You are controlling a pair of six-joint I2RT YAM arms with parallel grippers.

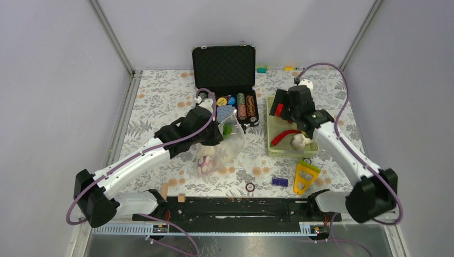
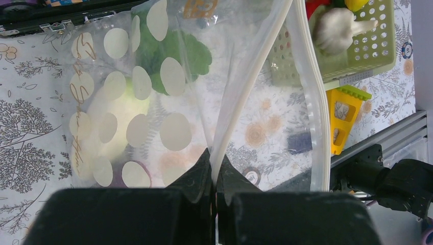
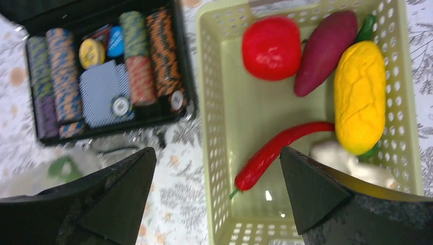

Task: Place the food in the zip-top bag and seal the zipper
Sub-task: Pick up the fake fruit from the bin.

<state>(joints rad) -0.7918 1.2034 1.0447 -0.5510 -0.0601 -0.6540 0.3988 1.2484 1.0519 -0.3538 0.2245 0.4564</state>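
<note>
**Inspector A:** What do we record for the left gripper [image 2: 215, 171]?

**Inspector B:** We find it closed tight, pinching one edge of the zip-top bag [image 2: 153, 107] at its mouth. In the top view the bag sits mid-table, just in front of the black case [image 3: 102, 20].

**Inspector A:** And the zipper [image 2: 312, 97]?

**Inspector B:** It shows as a pale strip along the mouth. Its two sides stand apart, so we note the bag as unsealed.

**Inspector A:** Contents?

**Inspector B:** Through the clear wall we see a green leafy piece [image 2: 186, 53] and a pale rounded shape below it. We cannot tell what that shape is.

**Inspector A:** The right gripper [image 3: 218, 153]?

**Inspector B:** Its fingers are spread wide with nothing between them. It hangs over the pale green basket [image 3: 204, 102] on the table's right side.

**Inspector A:** Food outside the bag?

**Inspector B:** All of it lies in the basket. We count a red round piece [image 3: 270, 41], a purple piece [image 3: 327, 51] just beside it, a yellow piece [image 3: 360, 94], a red chili [image 3: 278, 150] and a white piece [image 3: 332, 153] partly hidden.

**Inspector A:** Anything else?

**Inspector B:** Poker chips [image 3: 135, 56] fill the case, left of the basket.
</note>
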